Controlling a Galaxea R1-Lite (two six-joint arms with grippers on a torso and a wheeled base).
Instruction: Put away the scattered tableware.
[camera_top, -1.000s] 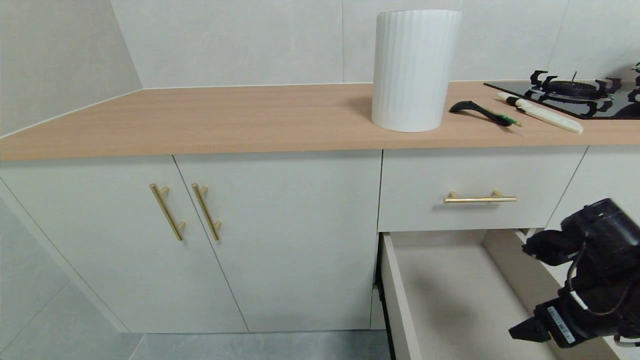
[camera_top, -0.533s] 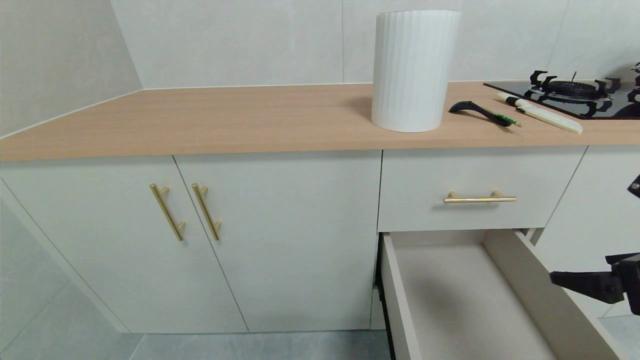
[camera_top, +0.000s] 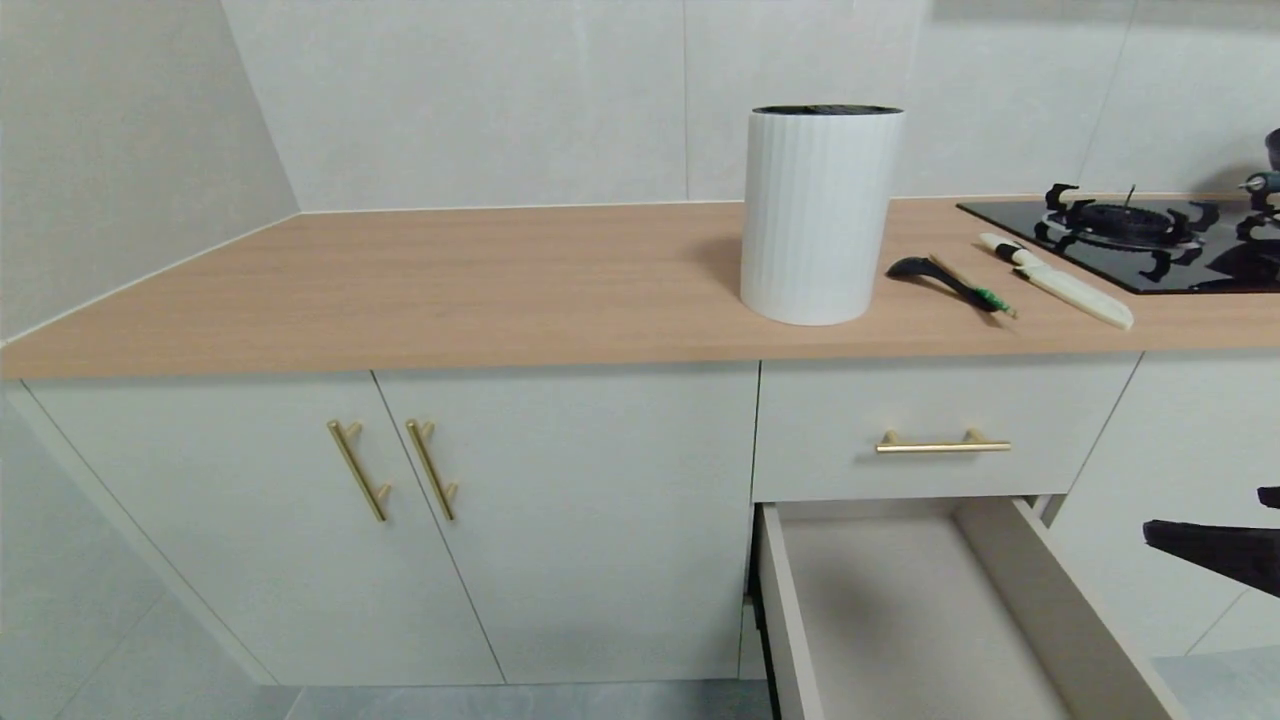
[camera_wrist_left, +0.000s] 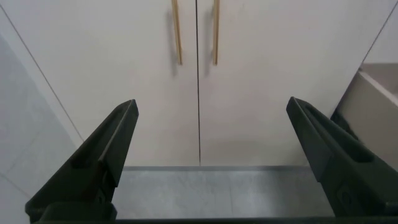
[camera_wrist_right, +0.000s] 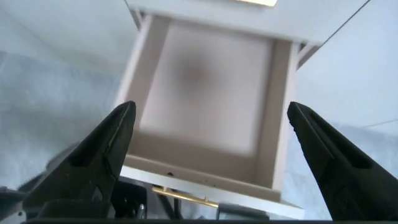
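At the lower left of the head view, two cabinet doors (camera_top: 400, 520) carry slanting gold handles (camera_top: 357, 470). The left gripper (camera_wrist_left: 208, 158) faces these doors, its fingers spread wide with nothing between them. On the wooden countertop (camera_top: 450, 290), right of centre, stands a white ribbed holder (camera_top: 818, 220). Just to its right lie a black spoon (camera_top: 950, 285) and a cream-bladed knife (camera_top: 1058, 282), near each other but apart, next to the black stove (camera_top: 1130, 235) in the upper right. Below them a shut drawer (camera_top: 940, 400) sits over an open drawer (camera_top: 785, 620) at the lower right. The right gripper (camera_wrist_right: 211, 162) hangs to the right of that open drawer, fingers parted wide and holding nothing.
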